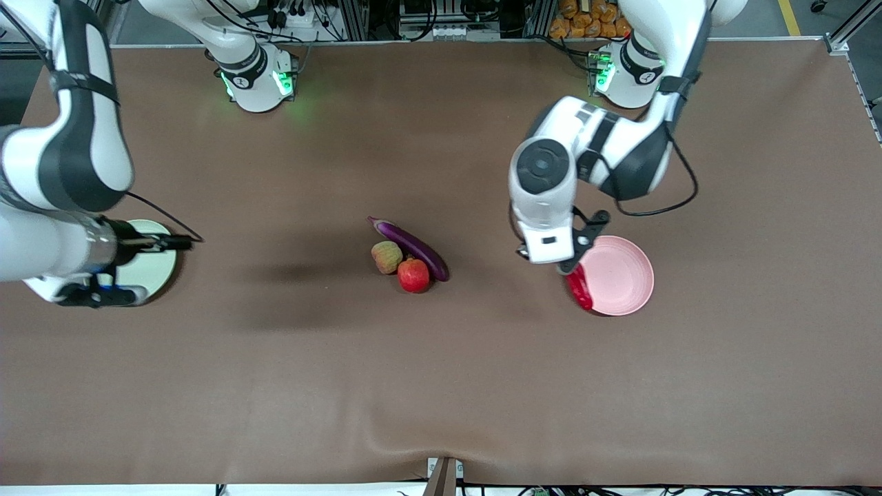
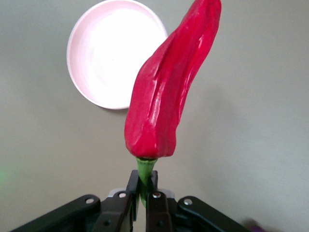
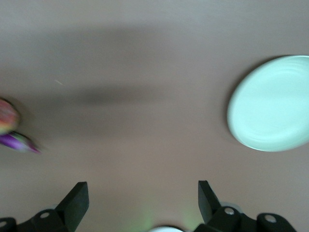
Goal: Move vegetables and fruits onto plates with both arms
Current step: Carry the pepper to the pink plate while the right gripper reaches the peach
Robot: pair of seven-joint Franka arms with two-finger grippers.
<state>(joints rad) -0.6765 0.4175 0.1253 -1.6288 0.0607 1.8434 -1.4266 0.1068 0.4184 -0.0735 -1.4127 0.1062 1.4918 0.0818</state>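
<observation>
My left gripper (image 2: pixel 143 179) is shut on the green stem of the red chili pepper (image 2: pixel 169 92) and holds it in the air. In the front view the chili (image 1: pixel 580 288) hangs over the rim of the pale pink plate (image 1: pixel 620 275), under the left gripper (image 1: pixel 575 271). The pink plate (image 2: pixel 113 53) is bare. The purple eggplant (image 1: pixel 413 244), the yellowish-green fruit (image 1: pixel 386 257) and the red fruit (image 1: pixel 413 275) lie touching at the table's middle. My right gripper (image 3: pixel 142 195) is open and empty, over the table beside the pale green plate (image 3: pixel 270 104), which also shows in the front view (image 1: pixel 155 269).
The brown table (image 1: pixel 441 386) has wide bare room nearer the front camera. The right arm's bulky forearm (image 1: pixel 62 158) hangs over that arm's end of the table. In the right wrist view the eggplant (image 3: pixel 19 142) and the yellowish-green fruit (image 3: pixel 7 116) show at the edge.
</observation>
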